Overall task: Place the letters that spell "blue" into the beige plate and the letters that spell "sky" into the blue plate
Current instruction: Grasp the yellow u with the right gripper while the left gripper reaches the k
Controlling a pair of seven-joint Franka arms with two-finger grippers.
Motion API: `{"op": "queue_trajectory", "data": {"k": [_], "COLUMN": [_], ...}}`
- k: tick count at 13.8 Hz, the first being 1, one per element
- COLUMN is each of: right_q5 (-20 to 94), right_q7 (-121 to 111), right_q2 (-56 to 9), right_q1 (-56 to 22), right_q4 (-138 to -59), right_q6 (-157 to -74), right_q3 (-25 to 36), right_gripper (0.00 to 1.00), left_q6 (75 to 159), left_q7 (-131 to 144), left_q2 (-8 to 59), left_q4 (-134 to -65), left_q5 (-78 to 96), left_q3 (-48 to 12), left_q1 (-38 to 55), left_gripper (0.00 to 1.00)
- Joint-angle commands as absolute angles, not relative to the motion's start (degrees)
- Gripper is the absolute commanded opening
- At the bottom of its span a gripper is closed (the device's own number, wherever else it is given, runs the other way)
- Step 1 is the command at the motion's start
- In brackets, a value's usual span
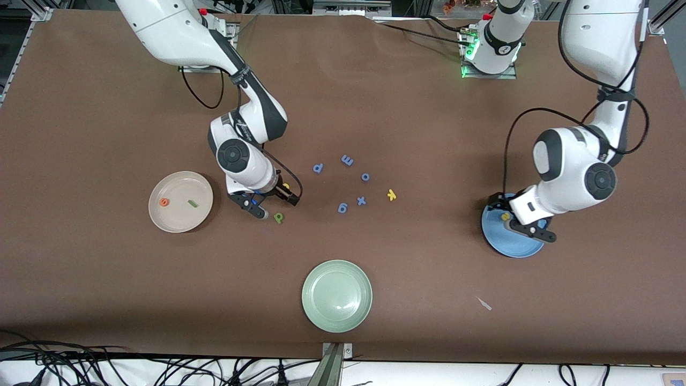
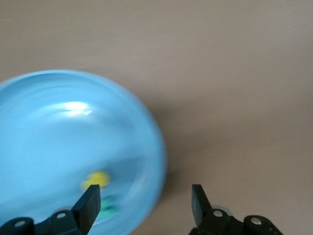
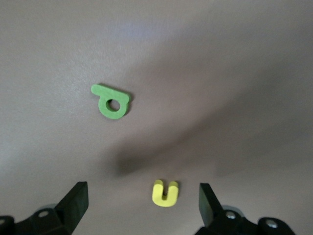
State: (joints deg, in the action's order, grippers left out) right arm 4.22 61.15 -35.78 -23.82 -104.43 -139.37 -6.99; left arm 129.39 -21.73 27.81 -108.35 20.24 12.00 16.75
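Now sorting | right end effector [image 3: 142, 200] fingers apart over yellow u [image 3: 165, 193], green b [image 1: 278, 217] beside it, both near beige plate [image 1: 201, 214] holding e and l | left end effector [image 2: 144, 203] apart over blue plate [image 2: 49, 98], yellow letter inside | next: descend, pinch u

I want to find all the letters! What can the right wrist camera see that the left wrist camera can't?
Only the right wrist view shows the green b and yellow u on the table, with the right claw open over them. Only the left wrist view shows the blue plate, a yellow letter in it, and the open left claw. Both show the brown table.
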Motion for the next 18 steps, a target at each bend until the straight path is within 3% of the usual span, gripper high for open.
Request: {"op": "queue_trajectory", "data": {"k": [1,4,10,12,14,16,18], "right_q5": [4.57,4.48,4.22,4.13,4.13,4.13,4.22], "right_q7": [64.59,64.60,64.25,63.64,63.28,63.19,63.19], "right_q2": [-36.74,-36.91,-35.69,-35.25,-34.98,-34.98,-34.98], "right_q1": [-25.48,-25.49,-25.49,-25.49,-25.49,-25.40,-25.40], "right_q4": [-104.76,-106.17,-109.42,-109.86,-110.04,-110.13,-110.13], "right_q6": [-141.33,-140.98,-141.33,-141.33,-141.42,-141.85,-142.03], "right_q3": [-7.03,-7.03,-6.94,-6.94,-6.94,-6.86,-6.77], "right_gripper": [1.00,1.00,0.98,0.82,0.51,0.29,0.20], "left_q6": [133.74,138.42,138.43,138.51,138.52,138.78,140.36], "left_q7": [-9.19,2.78,12.56,15.72,16.78,16.79,16.79], "left_q2": [29.61,32.51,37.08,38.23,38.58,39.02,39.81], "left_q4": [-107.23,-105.04,-98.80,-97.47,-97.38,-97.38,-97.47], "left_q5": [23.38,23.03,23.03,23.03,23.03,23.03,23.03], "left_q3": [8.45,4.93,4.57,4.66,4.83,4.92,4.92], "left_q1": [21.16,24.25,27.77,29.61,30.93,31.03,31.37], "left_gripper": [0.83,0.83,0.82,0.82,0.82,0.82,0.82]}}
